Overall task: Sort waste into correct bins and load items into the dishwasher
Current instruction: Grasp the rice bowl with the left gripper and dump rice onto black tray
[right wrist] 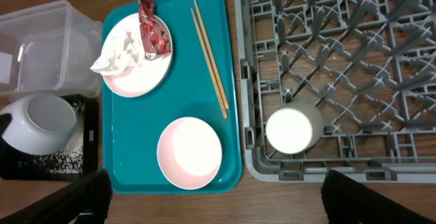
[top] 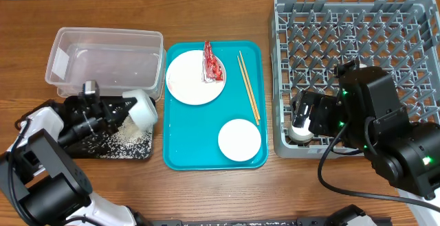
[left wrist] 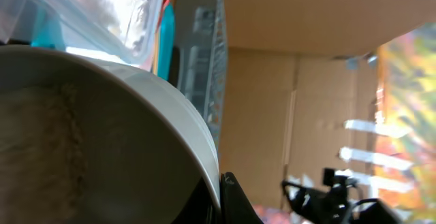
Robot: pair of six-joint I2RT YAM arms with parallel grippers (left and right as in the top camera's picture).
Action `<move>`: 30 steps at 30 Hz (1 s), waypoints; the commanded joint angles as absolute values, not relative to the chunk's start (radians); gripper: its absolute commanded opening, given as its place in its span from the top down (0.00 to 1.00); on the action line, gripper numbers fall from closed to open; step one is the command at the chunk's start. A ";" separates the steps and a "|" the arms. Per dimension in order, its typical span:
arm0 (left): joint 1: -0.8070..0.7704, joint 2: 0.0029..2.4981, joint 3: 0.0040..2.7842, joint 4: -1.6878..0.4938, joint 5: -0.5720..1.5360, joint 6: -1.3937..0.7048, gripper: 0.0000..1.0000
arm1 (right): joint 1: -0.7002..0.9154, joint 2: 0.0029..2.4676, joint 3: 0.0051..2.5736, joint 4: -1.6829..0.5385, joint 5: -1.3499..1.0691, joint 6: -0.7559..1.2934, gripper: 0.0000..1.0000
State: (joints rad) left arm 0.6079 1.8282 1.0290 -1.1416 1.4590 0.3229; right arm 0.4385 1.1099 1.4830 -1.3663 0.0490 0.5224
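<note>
My left gripper point(top: 129, 111) is shut on the rim of the small white bowl point(top: 144, 109) and holds it tilted over the black tray point(top: 82, 147), where loose rice point(top: 127, 137) lies. The bowl fills the lower left of the left wrist view point(left wrist: 102, 149). My right gripper point(top: 304, 115) is open above the tiny white cup point(right wrist: 293, 129), which stands in the grey dish rack point(top: 357, 40) at its near-left corner. The white plate point(right wrist: 133, 74) carries the crumpled napkin point(right wrist: 116, 52) and the red wrapper point(right wrist: 153, 32). The chopsticks point(top: 248, 87) and the pink bowl point(top: 239, 139) lie on the teal tray.
The clear tub point(top: 103, 58) stands behind the black tray. The teal tray point(top: 180, 154) sits between the bins and the rack. The right arm's body covers the rack's near-right part.
</note>
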 commanded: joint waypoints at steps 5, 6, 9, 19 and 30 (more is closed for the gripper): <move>0.622 1.817 1.043 -1.196 1.540 0.434 0.96 | 0.437 1.106 1.493 -1.364 0.049 0.516 0.00; 0.618 1.810 1.043 -1.260 1.545 0.538 0.96 | 0.437 1.106 1.493 -1.366 0.049 0.516 0.00; 0.627 1.798 1.049 -1.221 1.437 0.661 0.96 | 0.437 1.106 1.493 -1.368 0.049 0.516 0.00; 0.624 1.747 1.105 -1.372 1.297 0.579 0.96 | 0.437 1.106 1.493 -1.376 0.046 0.515 0.00; 0.267 1.378 1.262 -1.285 0.485 -0.035 0.96 | 0.437 1.106 1.493 -1.369 0.034 0.520 0.00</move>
State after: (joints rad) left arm 0.3599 1.4502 1.2510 -1.2911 0.7925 0.1997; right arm 0.4385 1.1099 1.4830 -1.3731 0.0479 0.5228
